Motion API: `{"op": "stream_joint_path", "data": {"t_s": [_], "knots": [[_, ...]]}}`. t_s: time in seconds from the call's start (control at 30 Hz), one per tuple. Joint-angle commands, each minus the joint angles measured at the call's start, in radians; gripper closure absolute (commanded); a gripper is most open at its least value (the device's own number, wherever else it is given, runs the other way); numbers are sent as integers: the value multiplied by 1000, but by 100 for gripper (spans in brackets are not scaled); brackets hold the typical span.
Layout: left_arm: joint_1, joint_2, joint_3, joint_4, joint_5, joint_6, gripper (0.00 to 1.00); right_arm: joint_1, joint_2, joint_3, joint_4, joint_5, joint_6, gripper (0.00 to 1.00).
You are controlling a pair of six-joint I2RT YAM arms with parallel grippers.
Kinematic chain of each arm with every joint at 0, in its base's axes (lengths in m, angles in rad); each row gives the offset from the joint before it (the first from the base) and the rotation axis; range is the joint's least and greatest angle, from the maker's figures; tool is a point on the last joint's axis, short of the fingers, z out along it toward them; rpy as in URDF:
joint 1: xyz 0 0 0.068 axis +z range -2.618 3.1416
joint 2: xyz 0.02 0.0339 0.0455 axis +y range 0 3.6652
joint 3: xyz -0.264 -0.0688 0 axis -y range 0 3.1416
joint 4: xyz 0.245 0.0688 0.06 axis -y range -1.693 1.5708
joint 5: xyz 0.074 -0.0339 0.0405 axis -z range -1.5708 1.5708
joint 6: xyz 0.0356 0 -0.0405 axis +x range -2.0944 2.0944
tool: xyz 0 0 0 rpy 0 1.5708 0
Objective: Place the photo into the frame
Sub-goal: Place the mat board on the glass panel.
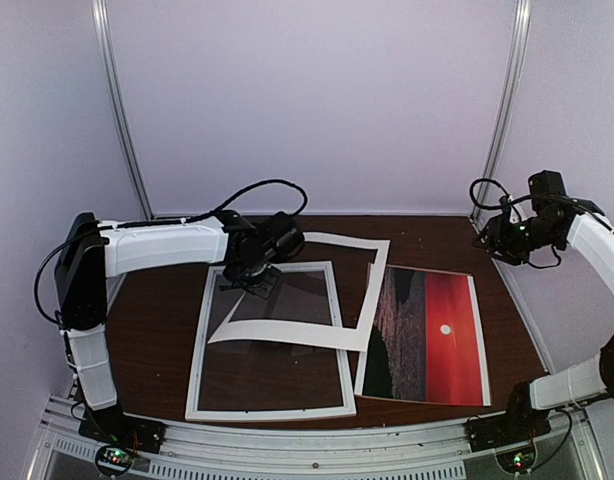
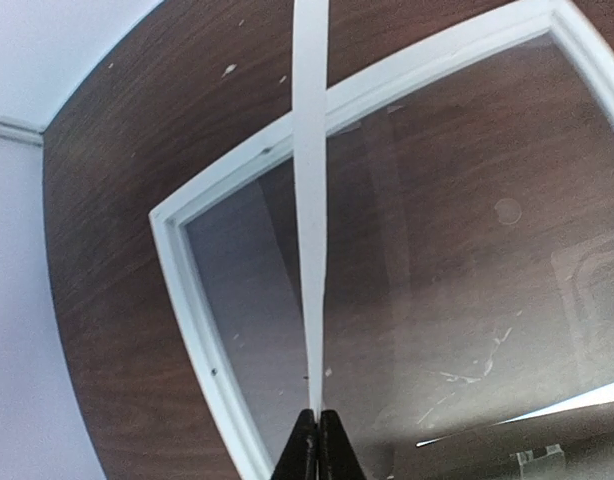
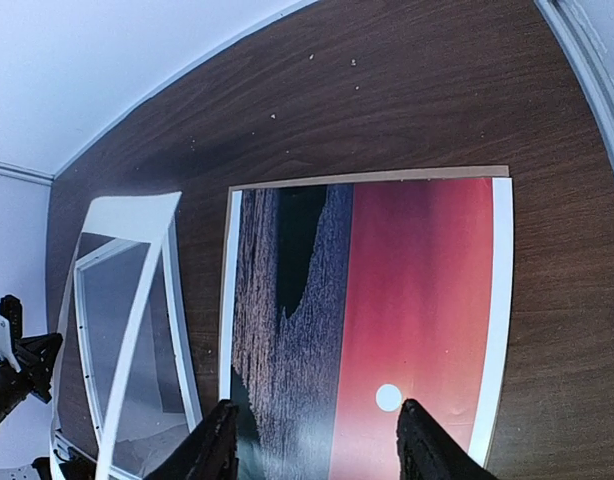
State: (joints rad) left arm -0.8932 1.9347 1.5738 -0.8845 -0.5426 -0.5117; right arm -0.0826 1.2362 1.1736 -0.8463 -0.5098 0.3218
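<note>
1. Pinching one rail of the flat white mat with a cut-out window (image 1: pixel 287 333), the left gripper (image 2: pixel 315 425) is clamped shut on it and holds it tilted over the thin-railed white rectangular picture frame (image 1: pixel 199 340).
2. The frame lies flat on the dark wooden worktop (image 1: pixel 157 330), left of centre. Its opening shows only a clear pane (image 2: pixel 437 250), with no print inside.
3. The large sunset photo, red sky over dark water (image 1: pixel 437 335), lies face up just right of the frame, on a plain brown backing board (image 3: pixel 387 178) whose edge peeks out.
4. The right gripper (image 3: pixel 317 440) hovers well above the photo with its fingers apart, holding nothing.
5. Judging by this, the task is at an early stage. The mat looks to be on its way down onto the frame, and picking up the photo and seating it in the frame are both left to do.
</note>
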Motion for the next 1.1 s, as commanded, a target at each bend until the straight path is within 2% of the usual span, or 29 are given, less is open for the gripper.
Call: {"op": "stream_joint_path", "data": {"t_s": [0.0, 0.3, 0.57, 1.07], "knots": [[2, -81, -75, -151, -108, -107, 95, 24, 23, -4, 31, 0, 12, 46], [11, -107, -181, -302, -203, -238, 92, 97, 91, 6, 60, 24, 20, 45], [34, -128, -250, -321, -199, -313, 91, 158, 139, 18, 68, 42, 23, 44], [36, -78, -216, -346, -151, -375, 87, 221, 217, 63, 59, 56, 7, 44]]}}
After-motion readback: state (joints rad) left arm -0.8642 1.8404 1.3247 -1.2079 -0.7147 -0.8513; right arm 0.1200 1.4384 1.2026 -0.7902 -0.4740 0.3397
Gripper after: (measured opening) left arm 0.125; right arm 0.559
